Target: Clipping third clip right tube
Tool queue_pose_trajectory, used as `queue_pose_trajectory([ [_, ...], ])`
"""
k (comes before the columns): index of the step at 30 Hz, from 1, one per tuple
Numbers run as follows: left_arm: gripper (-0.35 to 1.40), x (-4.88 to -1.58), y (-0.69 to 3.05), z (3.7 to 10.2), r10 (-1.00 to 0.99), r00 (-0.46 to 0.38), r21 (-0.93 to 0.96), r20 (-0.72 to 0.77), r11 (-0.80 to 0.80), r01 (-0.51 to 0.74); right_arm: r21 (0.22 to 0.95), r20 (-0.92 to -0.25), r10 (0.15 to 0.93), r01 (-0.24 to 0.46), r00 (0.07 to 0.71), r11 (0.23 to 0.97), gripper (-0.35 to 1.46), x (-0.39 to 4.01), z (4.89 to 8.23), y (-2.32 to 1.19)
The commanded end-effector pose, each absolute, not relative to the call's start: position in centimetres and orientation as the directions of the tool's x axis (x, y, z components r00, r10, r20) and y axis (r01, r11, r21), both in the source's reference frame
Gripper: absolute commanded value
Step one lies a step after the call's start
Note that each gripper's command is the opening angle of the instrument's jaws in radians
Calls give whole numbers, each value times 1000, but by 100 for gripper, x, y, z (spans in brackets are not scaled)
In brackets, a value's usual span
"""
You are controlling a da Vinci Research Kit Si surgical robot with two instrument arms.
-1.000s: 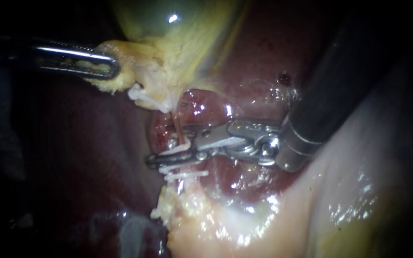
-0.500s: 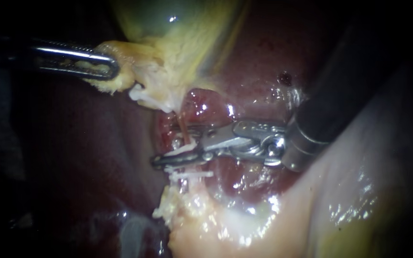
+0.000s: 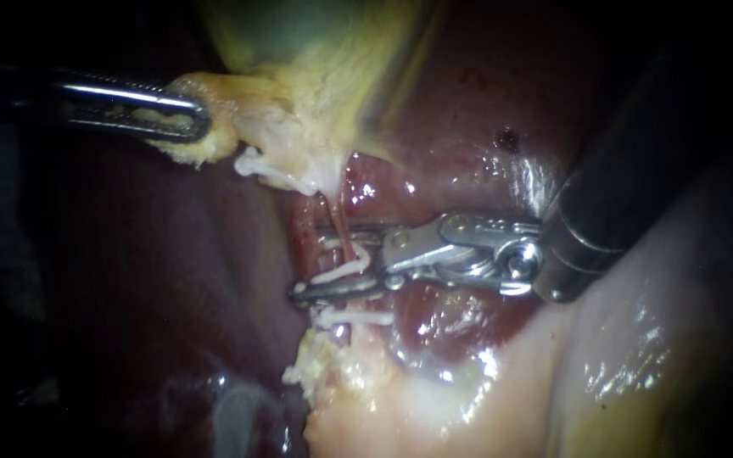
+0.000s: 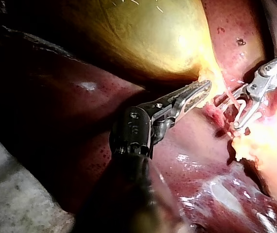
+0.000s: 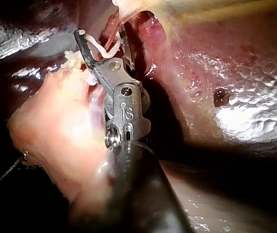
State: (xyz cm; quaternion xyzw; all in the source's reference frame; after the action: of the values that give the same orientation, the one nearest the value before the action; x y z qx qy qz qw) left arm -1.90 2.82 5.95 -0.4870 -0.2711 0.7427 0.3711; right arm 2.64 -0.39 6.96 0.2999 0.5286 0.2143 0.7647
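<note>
Dark red liver (image 3: 171, 280) fills the background, with the yellow gallbladder (image 3: 299, 51) above it. Your left instrument (image 3: 187, 117) pinches the gallbladder's pale lower edge, holding it out to the left. Your right instrument (image 3: 316, 265) carries a white clip (image 3: 343, 271) in part-spread jaws that straddle the thin pink tube (image 3: 338, 216), just above seated clips (image 3: 354, 317). Hold the tube taut, check that both clip legs reach past it, then close squarely, clear of the neighbours.
</note>
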Motion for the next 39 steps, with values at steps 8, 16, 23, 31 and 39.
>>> queue_pose_trajectory([
  [8, -35, -190, 282, 595, 815, -250, -764, -522, -578, -287, 689, -678, 646, -2, 350, 725, 50, 260, 688, -37],
  [16, -35, -190, 282, 595, 815, -250, -764, -522, -578, -287, 692, -679, 648, 7, 344, 722, 50, 249, 677, -27],
  [23, -35, -190, 282, 595, 815, -250, -764, -522, -578, -287, 692, -680, 647, 9, 344, 722, 50, 248, 675, -28],
  [31, -35, -190, 282, 595, 815, -250, -764, -522, -578, -287, 695, -688, 648, 39, 328, 718, 50, 252, 672, -30],
  [39, -35, -190, 282, 595, 815, -250, -764, -522, -578, -287, 697, -705, 651, 105, 281, 709, 50, 267, 675, -26],
])
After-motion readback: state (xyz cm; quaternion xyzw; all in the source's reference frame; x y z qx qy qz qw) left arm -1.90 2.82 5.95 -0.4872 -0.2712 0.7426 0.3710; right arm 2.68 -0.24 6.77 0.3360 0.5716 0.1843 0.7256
